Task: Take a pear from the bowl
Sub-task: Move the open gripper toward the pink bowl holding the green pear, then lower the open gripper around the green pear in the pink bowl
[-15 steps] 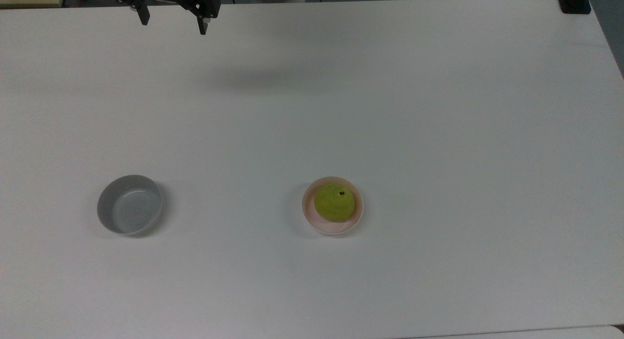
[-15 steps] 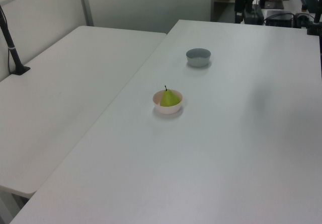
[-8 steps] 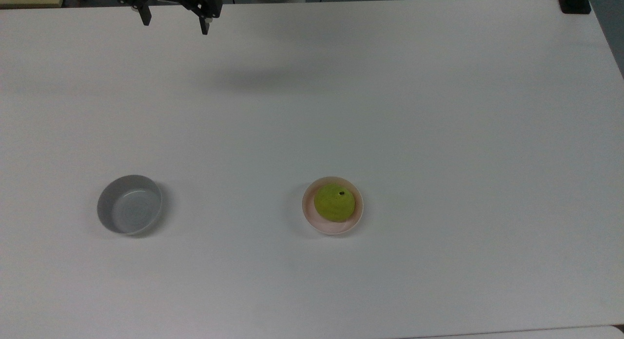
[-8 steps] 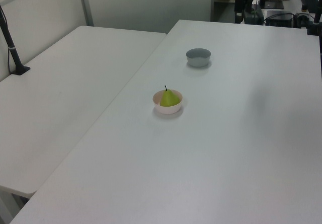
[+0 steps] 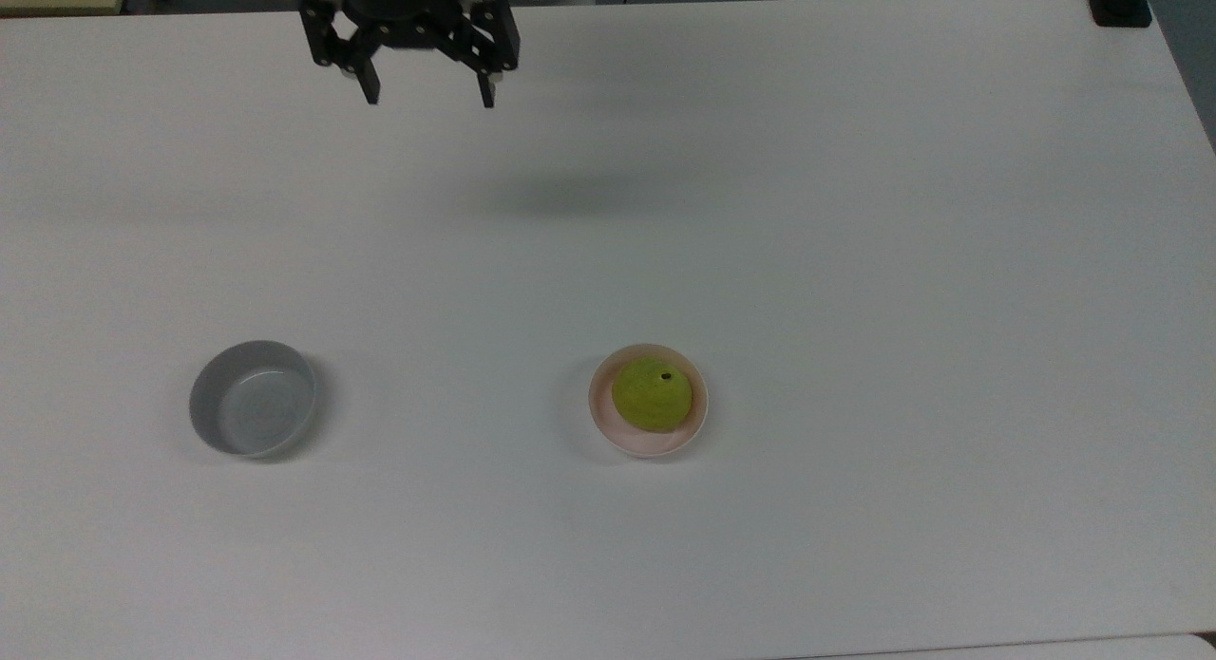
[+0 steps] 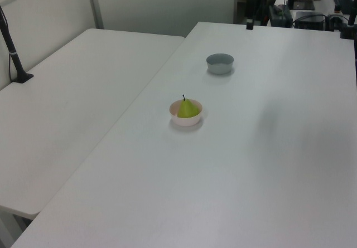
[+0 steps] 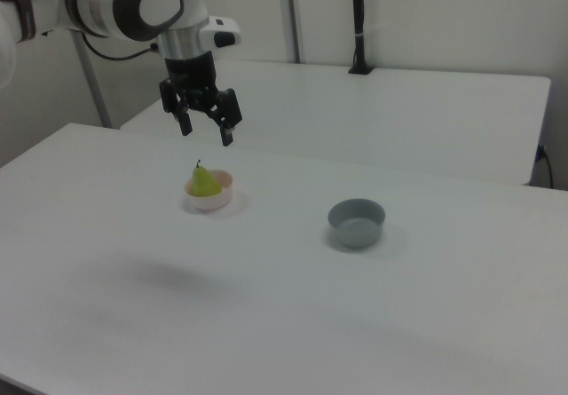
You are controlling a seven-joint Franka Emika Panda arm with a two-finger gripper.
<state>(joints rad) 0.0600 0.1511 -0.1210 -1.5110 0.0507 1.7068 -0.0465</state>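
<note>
Tool (image 5: 428,98) wide open (holding nothing).

Below the wide-parted fingers of the gripper (image 5: 427,98) lies bare white table (image 5: 855,261). Between the jaws and the pear (image 5: 651,393) in its pink bowl (image 5: 608,423) nothing stands (the grey bowl (image 5: 253,398) sits well aside).
</note>
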